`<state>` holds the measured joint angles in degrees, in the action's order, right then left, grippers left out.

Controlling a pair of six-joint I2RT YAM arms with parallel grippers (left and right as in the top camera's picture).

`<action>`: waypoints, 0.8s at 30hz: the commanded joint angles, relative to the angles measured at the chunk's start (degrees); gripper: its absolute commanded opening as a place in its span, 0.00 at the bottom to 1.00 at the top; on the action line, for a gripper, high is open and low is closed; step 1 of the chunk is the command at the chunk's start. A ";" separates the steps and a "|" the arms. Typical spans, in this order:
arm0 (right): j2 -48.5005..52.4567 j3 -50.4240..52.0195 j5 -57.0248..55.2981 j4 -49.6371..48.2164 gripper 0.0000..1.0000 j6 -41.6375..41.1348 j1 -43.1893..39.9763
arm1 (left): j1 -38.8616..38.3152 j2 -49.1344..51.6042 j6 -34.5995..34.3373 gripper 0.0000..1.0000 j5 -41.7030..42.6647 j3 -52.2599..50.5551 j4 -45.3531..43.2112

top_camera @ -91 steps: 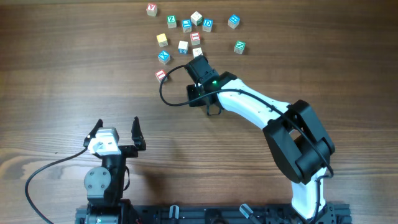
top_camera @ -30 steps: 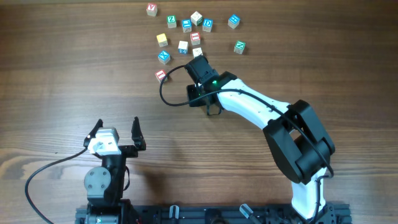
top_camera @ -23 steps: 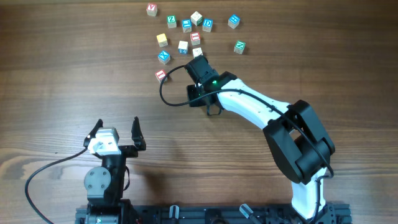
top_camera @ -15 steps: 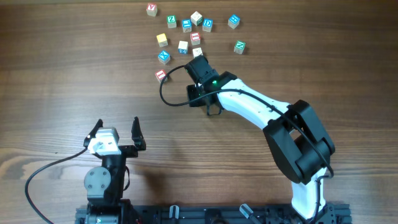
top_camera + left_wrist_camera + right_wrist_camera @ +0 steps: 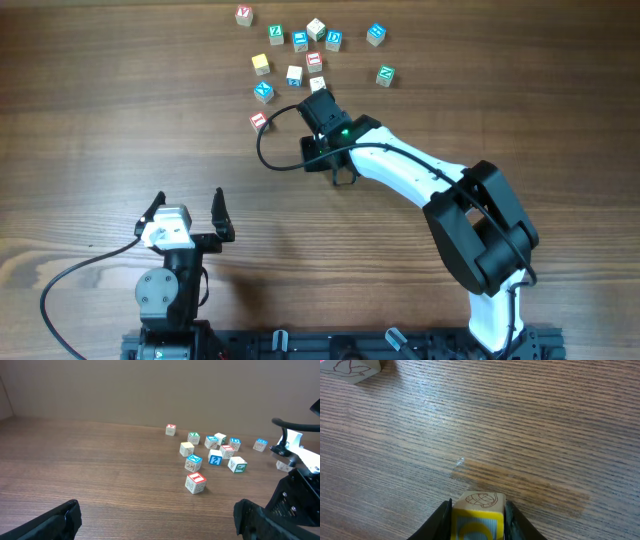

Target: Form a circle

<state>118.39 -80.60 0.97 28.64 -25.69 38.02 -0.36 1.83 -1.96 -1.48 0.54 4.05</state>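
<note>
**Overhead and wrist views.** No circle is formed yet. The small wooden letter cubes (image 5: 300,42) are seen as a loose scatter at the far side of the brown wood-grain table (image 5: 110,110). The right gripper (image 5: 318,100) is shown pinched on a small wooden cube with a yellow letter face (image 5: 477,515), at the near edge of that scatter. Whether this cube rests on the wood cannot be told.

Beyond and to the left of this gripper lie a yellowish cube (image 5: 261,64), a blue X cube (image 5: 263,91) and a red I cube (image 5: 259,121), strung in a shallow arc, each apart from the next. The ring is judged likeliest to be closed on that side, where the right arm is the nearer.

The left gripper (image 5: 187,208) is spread wide near the front edge, well apart from all cubes. The held cube has no long axis. Its yellow face is turned toward the wrist, square between the jaws, with a line drawing on top.
</note>
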 commanded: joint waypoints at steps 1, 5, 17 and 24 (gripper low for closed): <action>0.35 0.48 -1.03 0.76 0.26 -0.20 0.28 | 0.26 -0.15 0.92 1.00 -0.11 -0.20 0.04; 0.33 0.48 -1.03 0.74 0.26 -0.20 0.28 | 0.26 -0.15 0.92 1.00 -0.11 -0.22 0.04; 0.33 0.48 -1.03 0.74 0.26 -0.20 0.28 | 0.26 -0.15 0.92 1.00 -0.11 -0.20 0.04; 0.35 0.48 -1.03 0.74 0.27 -0.22 0.28 | 0.26 -0.15 0.92 1.00 -0.11 -0.22 0.04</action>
<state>118.39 -80.60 0.97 28.64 -25.69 38.02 -0.36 1.83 -1.96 -1.48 0.54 4.05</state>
